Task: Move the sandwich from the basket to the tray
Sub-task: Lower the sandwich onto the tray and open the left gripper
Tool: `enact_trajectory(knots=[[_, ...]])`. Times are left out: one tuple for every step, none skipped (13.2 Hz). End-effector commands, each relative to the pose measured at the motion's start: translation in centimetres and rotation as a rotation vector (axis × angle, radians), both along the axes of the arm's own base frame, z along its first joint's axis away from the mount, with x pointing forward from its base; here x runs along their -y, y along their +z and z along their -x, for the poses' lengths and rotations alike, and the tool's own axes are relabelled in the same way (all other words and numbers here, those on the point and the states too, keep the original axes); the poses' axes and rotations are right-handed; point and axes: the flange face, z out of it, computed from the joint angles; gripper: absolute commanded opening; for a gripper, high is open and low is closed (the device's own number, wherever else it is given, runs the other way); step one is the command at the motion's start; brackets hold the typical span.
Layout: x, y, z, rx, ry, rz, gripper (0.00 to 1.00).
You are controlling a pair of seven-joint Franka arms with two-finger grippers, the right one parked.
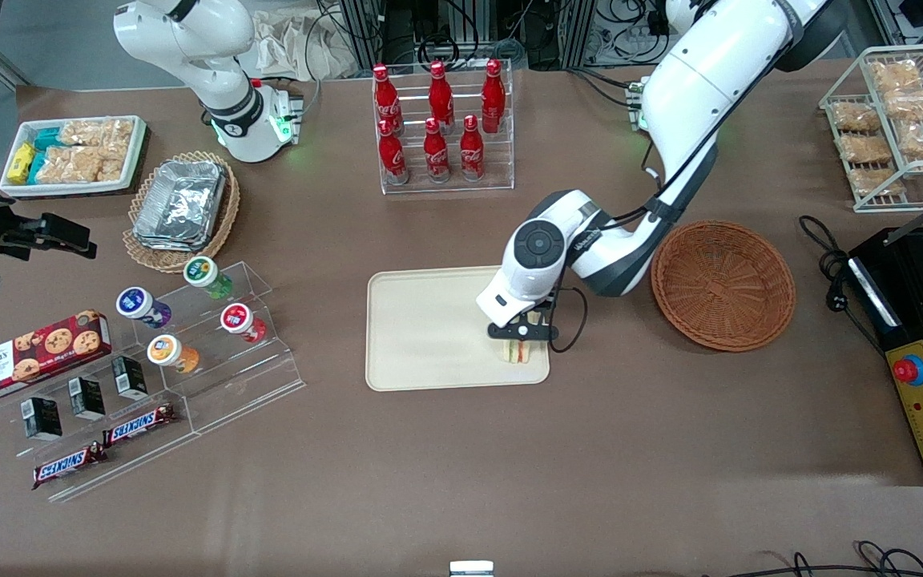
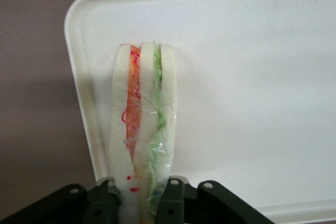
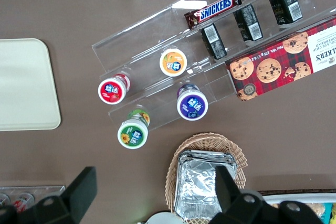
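Observation:
The sandwich [image 1: 518, 350], a wrapped wedge of white bread with orange and green layers [image 2: 143, 129], stands on edge over the corner of the cream tray [image 1: 429, 336] that lies nearest the reddish-brown basket [image 1: 723, 284]. My left gripper [image 1: 521, 337] is directly above it and shut on the sandwich, with one black finger [image 2: 170, 200] pressed to each bread face [image 2: 137, 203]. The tray's surface [image 2: 252, 77] fills the wrist view under the sandwich. The basket holds nothing and sits beside the tray toward the working arm's end.
A clear rack of red cola bottles [image 1: 441, 128] stands farther from the front camera than the tray. Toward the parked arm's end are yoghurt cups on a clear stepped stand [image 1: 205, 336], a tan basket of foil containers [image 1: 181, 208] and a cookie box [image 1: 33, 357]. A black appliance [image 1: 922, 344] lies at the working arm's end.

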Motion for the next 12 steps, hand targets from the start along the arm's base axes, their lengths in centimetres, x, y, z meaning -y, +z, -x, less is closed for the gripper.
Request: enact_trajectory(knots=[[-0.3,0.5,-0.9,0.030,0.024,-0.006,1.00],[-0.4,1.1,-1.1,0.036,0.032,0.000,1.00],[-0.3,1.8,-1.5,0.043,0.042,0.009,1.00],[-0.3,2.5,-1.8,0.052,0.047,0.015,1.00],[-0.5,3.7,-2.1,0.069,0.050,0.021,1.00],[-0.9,5.0,-2.5,0.084,0.057,0.025,1.00],[-1.0,6.1,-2.6,0.097,0.058,0.022,1.00],[-1.0,7.7,-2.9,0.116,0.061,0.026,1.00],[-1.3,9.3,-3.1,0.128,0.065,0.016,1.00],[-1.8,11.4,-3.6,0.134,0.075,0.000,1.00],[-3.6,13.4,-4.9,0.128,0.106,-0.025,1.00],[-5.0,15.5,-5.6,0.119,0.121,-0.054,1.00]])
